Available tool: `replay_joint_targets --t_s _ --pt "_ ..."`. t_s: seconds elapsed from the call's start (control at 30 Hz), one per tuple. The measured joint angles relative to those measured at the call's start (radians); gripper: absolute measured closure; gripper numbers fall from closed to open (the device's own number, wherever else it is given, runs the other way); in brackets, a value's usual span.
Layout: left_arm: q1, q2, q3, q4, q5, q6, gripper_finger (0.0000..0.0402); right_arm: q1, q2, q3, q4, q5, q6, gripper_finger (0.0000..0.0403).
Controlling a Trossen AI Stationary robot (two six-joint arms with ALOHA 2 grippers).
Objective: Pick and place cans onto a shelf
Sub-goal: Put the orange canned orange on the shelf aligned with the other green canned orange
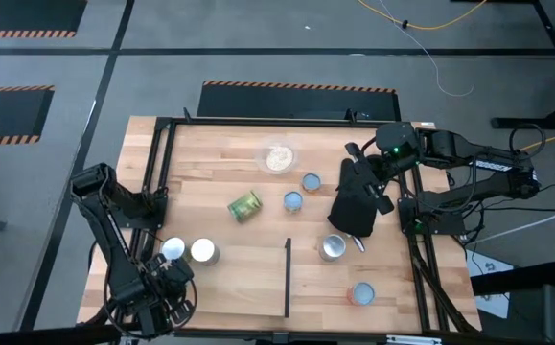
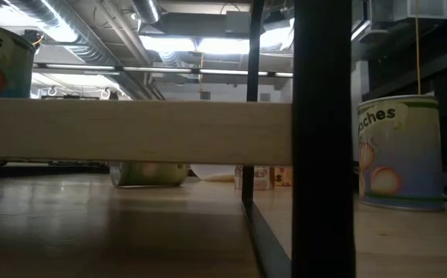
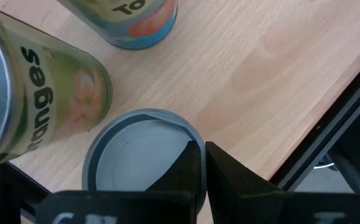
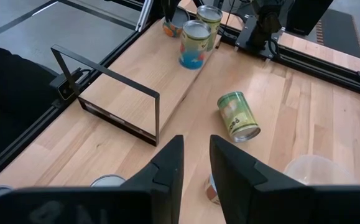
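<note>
Now our left gripper (image 3: 199,163), jaws together, hangs over shelved cans (image 1: 189,251); right gripper (image 4: 195,163), jaws apart, should fetch the green-label can (image 1: 244,204) next.

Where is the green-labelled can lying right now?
In the high view the green can lies tipped on its side mid-table, left of a blue-topped can and below the clear bowl.

Low view: black post (image 2: 323,139) and the shelf (image 2: 130,130) plank block most of the table; tomato can (image 2: 3,60) cut by the frame edge above the shelf, lying green can (image 2: 147,173) half hidden under it. High view: black oven mitt (image 1: 357,199) covers the right gripper tip; the left gripper (image 1: 162,287) is plainly visible beside the shelf. Left wrist view: oranges can (image 3: 40,93) cropped, label partly legible; grey lid (image 3: 143,155) partly behind the fingers.
</note>
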Motion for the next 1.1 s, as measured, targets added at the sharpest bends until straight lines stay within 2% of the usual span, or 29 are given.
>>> replay_joint_targets --t_s 0.2,0.6,1.1 --pt "-0.002 0.001 0.000 0.000 0.000 0.000 0.0388 0.000 0.000 0.000 -0.005 0.000 0.000 0.0320" --pt "-0.002 0.003 0.000 0.003 0.004 0.000 0.0338 0.000 0.000 0.000 -0.005 0.000 0.000 0.0320" --pt "-0.002 0.003 0.000 0.004 0.000 0.001 0.0338 0.000 0.000 -0.001 -0.005 0.000 0.000 0.0320"
